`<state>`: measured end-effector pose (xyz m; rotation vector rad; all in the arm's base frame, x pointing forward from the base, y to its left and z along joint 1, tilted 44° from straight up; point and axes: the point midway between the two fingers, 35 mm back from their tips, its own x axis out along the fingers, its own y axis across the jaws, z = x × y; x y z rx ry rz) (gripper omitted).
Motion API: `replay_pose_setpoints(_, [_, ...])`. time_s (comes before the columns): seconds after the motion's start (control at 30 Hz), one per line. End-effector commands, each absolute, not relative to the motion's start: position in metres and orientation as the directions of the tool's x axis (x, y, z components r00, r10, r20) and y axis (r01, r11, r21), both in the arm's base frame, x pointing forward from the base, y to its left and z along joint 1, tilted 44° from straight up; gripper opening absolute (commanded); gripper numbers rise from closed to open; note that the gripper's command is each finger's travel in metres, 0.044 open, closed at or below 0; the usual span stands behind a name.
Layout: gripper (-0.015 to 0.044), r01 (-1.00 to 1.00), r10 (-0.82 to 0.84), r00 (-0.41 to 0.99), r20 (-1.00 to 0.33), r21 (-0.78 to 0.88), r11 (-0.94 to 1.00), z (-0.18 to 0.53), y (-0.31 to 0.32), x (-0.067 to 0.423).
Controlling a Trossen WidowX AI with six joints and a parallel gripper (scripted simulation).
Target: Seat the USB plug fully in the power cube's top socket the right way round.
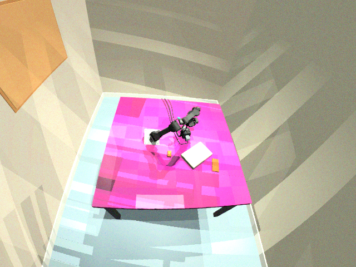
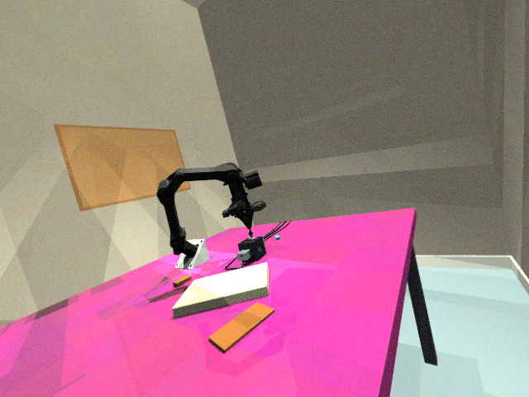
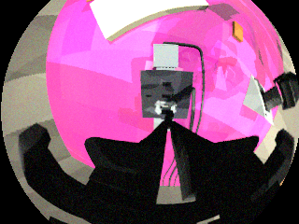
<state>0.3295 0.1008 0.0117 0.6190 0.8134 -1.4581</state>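
Note:
The dark power cube stands on the pink table, with a grey face towards the white slab. My gripper points straight down over the cube's top and is shut on the small USB plug. The plug is at the near edge of the cube's top in the wrist view. It is too small and too hidden by the fingers to tell its orientation or how deep it sits. A thin black cable loops beside the cube.
A white slab lies just in front of the cube. A flat orange piece and a small orange block lie nearby. A tiny cyan piece and black cables lie behind the cube. The arm's white base is to the left.

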Motion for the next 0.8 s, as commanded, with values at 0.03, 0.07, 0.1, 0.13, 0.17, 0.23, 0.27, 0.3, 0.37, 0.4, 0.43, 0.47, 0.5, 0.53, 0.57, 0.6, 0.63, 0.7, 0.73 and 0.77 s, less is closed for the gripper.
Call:
replay_pose_setpoints(0.03, [0.0000,0.993,-0.607,-0.062,-0.792,-0.113,0.046,0.0110,0.1007,0.3295])
replay_pose_setpoints(0.07, [0.0000,0.993,-0.607,-0.062,-0.792,-0.113,0.046,0.0110,0.1006,0.3295])
replay_pose_setpoints(0.1, [0.0000,0.993,-0.607,-0.062,-0.792,-0.113,0.046,0.0109,0.1005,0.3295])
replay_pose_setpoints(0.13, [0.0000,0.993,-0.607,-0.062,-0.792,-0.113,0.046,0.0108,0.1004,0.3295])
replay_pose_setpoints(0.17, [0.0000,0.993,-0.607,-0.062,-0.792,-0.113,0.046,0.0107,0.1004,0.3295])
replay_pose_setpoints(0.23, [0.0000,0.993,-0.607,-0.062,-0.792,-0.113,0.046,0.0105,0.1002,0.3295])
replay_pose_setpoints(0.27, [0.0000,0.993,-0.607,-0.062,-0.792,-0.113,0.046,0.0104,0.1001,0.3295])
replay_pose_setpoints(0.3, [0.0000,0.993,-0.607,-0.062,-0.792,-0.113,0.046,0.0104,0.1000,0.3295])
replay_pose_setpoints(0.37, [0.0000,0.993,-0.607,-0.062,-0.792,-0.113,0.046,0.0102,0.0999,0.3295])
replay_pose_setpoints(0.4, [0.0000,0.993,-0.607,-0.062,-0.792,-0.113,0.046,0.0101,0.0998,0.3295])
replay_pose_setpoints(0.43, [0.0000,0.993,-0.607,-0.062,-0.792,-0.113,0.046,0.0100,0.0997,0.3295])
replay_pose_setpoints(0.47, [0.0000,0.993,-0.607,-0.062,-0.792,-0.113,0.046,0.0099,0.0996,0.3294])
replay_pose_setpoints(0.5, [0.0000,0.993,-0.607,-0.062,-0.792,-0.113,0.046,0.0098,0.0995,0.3294])
replay_pose_setpoints(0.53, [0.0000,0.993,-0.607,-0.062,-0.792,-0.113,0.046,0.0097,0.0994,0.3294])
replay_pose_setpoints(0.57, [0.0000,0.993,-0.607,-0.062,-0.792,-0.113,0.046,0.0097,0.0994,0.3294])
replay_pose_setpoints(0.6, [0.0000,0.993,-0.607,-0.062,-0.792,-0.113,0.046,0.0096,0.0993,0.3294])
replay_pose_setpoints(0.63, [0.0000,0.993,-0.607,-0.062,-0.792,-0.113,0.046,0.0095,0.0992,0.3294])
replay_pose_setpoints(0.7, [0.0000,0.993,-0.607,-0.062,-0.792,-0.113,0.046,0.0093,0.0990,0.3294])
replay_pose_setpoints(0.73, [0.0000,0.993,-0.607,-0.062,-0.792,-0.113,0.046,0.0092,0.0989,0.3294])
replay_pose_setpoints(0.77, [0.0000,0.993,-0.607,-0.062,-0.792,-0.113,0.046,0.0091,0.0989,0.3294])
